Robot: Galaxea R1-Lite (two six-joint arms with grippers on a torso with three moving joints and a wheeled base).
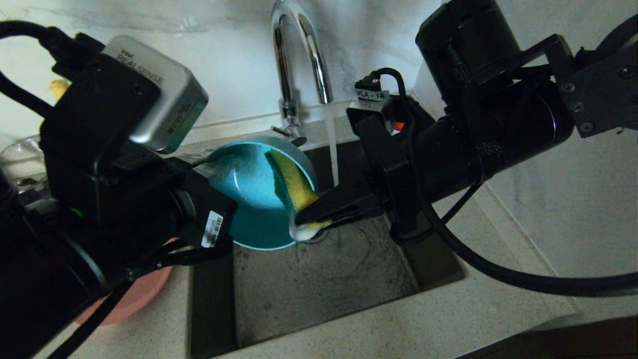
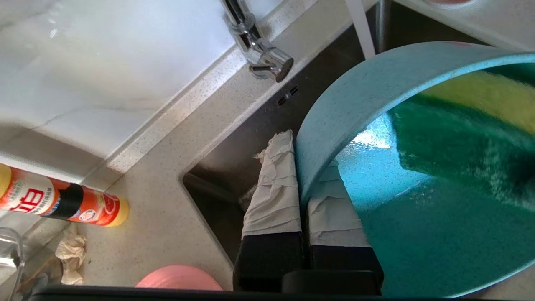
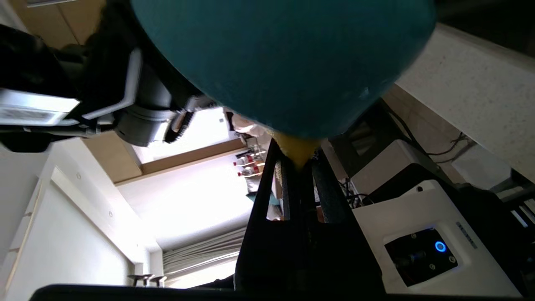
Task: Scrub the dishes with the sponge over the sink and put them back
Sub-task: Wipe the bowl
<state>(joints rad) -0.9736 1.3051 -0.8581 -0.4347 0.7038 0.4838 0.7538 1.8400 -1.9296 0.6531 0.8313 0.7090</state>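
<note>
Head view: left gripper (image 2: pixel 299 184) clamps bowl (image 1: pixel 251 199) rim over sink (image 1: pixel 324 284) back-left corner; right gripper (image 1: pixel 311 219) pinches sponge (image 1: pixel 296 187) inside bowl.

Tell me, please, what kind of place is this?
Most likely a home kitchen: a steel sink set into a speckled counter, a chrome tap running water, and a detergent bottle beside it.

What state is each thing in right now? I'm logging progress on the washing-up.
teal bowl: tilted over the sink, rim pinched.
sponge: pressed inside the bowl, foamy at the lower end.
tap: running.
sink: wet.
pink plate: on the counter.
left gripper: shut on the bowl's rim.
right gripper: shut on the sponge.
</note>
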